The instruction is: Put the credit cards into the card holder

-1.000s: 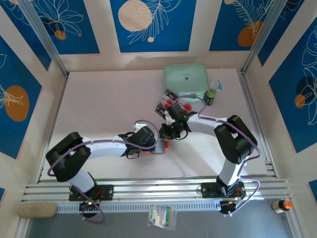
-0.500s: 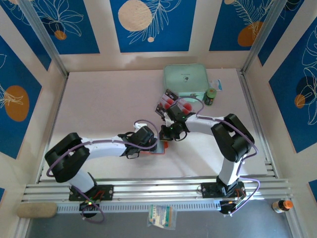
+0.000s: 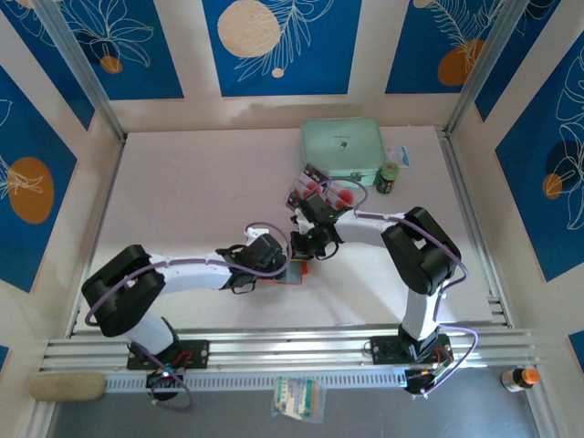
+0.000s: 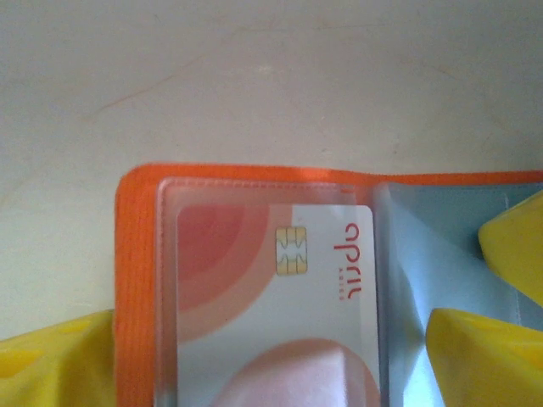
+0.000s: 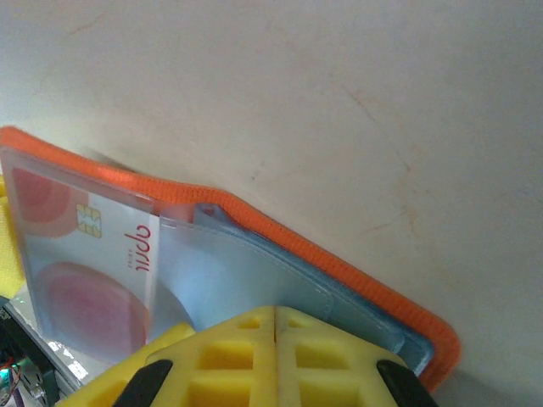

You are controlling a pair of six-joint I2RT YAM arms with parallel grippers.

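Observation:
The orange-red card holder [image 3: 295, 272] lies open on the table at mid-front, between both grippers. One credit card [image 4: 280, 288] with red circles and a chip sits inside its clear left sleeve; that card [image 5: 93, 271] shows in the right wrist view too. My left gripper [image 4: 271, 356] is open, its yellow fingers [image 4: 51, 365] standing wide on either side of that sleeve. My right gripper [image 5: 276, 318] is shut, its tips together on the holder's pale blue-grey inner sleeve [image 5: 254, 271]. More credit cards [image 3: 321, 190] with red dots lie in a clear tray behind the right gripper [image 3: 306, 245].
A mint-green case [image 3: 342, 148] lies at the back right, with a small dark bottle [image 3: 390, 178] beside it. The clear tray [image 3: 304, 185] is just behind the right wrist. Bare table stretches to the left and back left. An aluminium rail [image 3: 274, 347] runs along the near edge.
The right gripper has closed fully and shifted slightly left toward the holder. The left gripper stays at the holder, its jaws widening briefly and narrowing back.

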